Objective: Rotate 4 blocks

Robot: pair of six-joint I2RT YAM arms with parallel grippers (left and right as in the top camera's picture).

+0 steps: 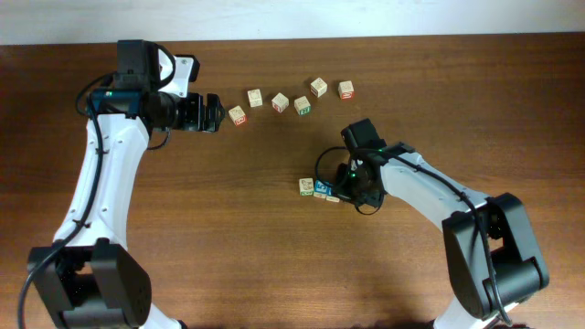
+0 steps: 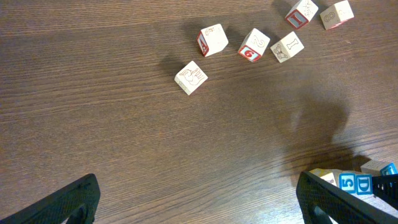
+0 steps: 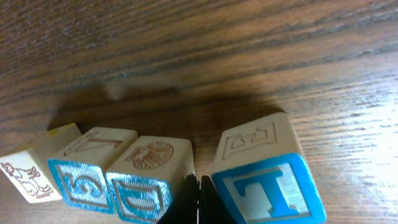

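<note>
Four blocks [image 1: 318, 189] sat in a row along the bottom of the right wrist frame. Nearest in, bottom centre: right claw [image 3: 199, 200], tips pressed together, pinching nothing, poked into the gap between D block [image 3: 146, 183] and T block [image 3: 270, 190]. It looked to touch both, but I couldn't confirm. Left of D was 5 block [image 3: 79, 177], touching it, then pale end block [image 3: 30, 171] at the lower left edge, with a drawn figure and no blue.

T sat apart from the other three and skewed against their line. My read: T was the one being turned, with the shut tips used as a pusher, not a grip.

How I judged it best done:
- Push had to land on T's near corner, off centre, so it swivelled instead of sliding.
- Tips needed to stay low over the worktop [image 3: 205, 56] so the block couldn't tip.
- Slow stroke, since light wood on a smooth top probably skated easily.
- Main risk was the claw's flank dragging D and wrecking the row, so the stroke had to run away from D.

Farther out, in the overhead view, the row lay right of centre under the right arm. Six spare cubes [image 1: 280, 102] formed an arc near top centre, well apart from the row and not part of the job. Left claw [image 1: 216, 114] hung just beside the arc's left end, jaws spread wide, holding nothing. I couldn't tell how many of the four were already turned.
</note>
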